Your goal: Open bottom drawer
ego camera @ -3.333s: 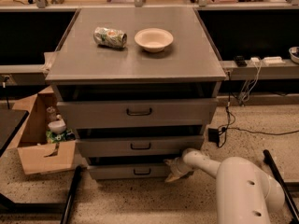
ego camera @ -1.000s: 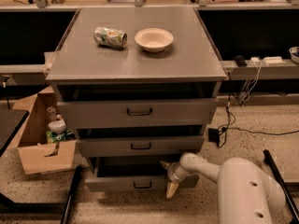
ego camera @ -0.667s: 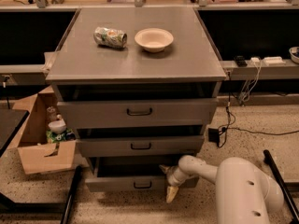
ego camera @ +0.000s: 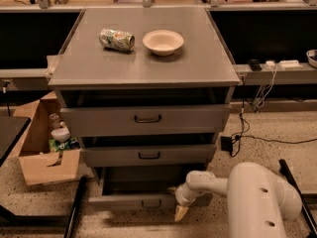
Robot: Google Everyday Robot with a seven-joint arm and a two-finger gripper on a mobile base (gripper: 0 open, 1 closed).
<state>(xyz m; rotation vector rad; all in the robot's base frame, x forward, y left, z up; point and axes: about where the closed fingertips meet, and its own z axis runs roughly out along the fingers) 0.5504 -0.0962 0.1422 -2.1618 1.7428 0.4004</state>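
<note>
The bottom drawer (ego camera: 124,202) of the grey metal cabinet stands pulled out toward me, with its dark inside showing behind the narrow front panel. Its small dark bar handle (ego camera: 151,203) is at the panel's centre. My gripper (ego camera: 181,211) is at the right end of that front panel, just right of the handle, with a tan tip pointing down toward the floor. My white arm (ego camera: 257,197) reaches in from the lower right.
The middle drawer (ego camera: 148,155) and top drawer (ego camera: 146,119) stand slightly ajar above. A crushed can (ego camera: 116,39) and a bowl (ego camera: 163,41) sit on the cabinet top (ego camera: 148,68). A cardboard box (ego camera: 44,162) stands at the left, and cables (ego camera: 237,133) at the right.
The bottom drawer has slid out toward me since the earliest frame, with my gripper moving out with its front. Over the last second the drawer and my gripper have moved further out.
</note>
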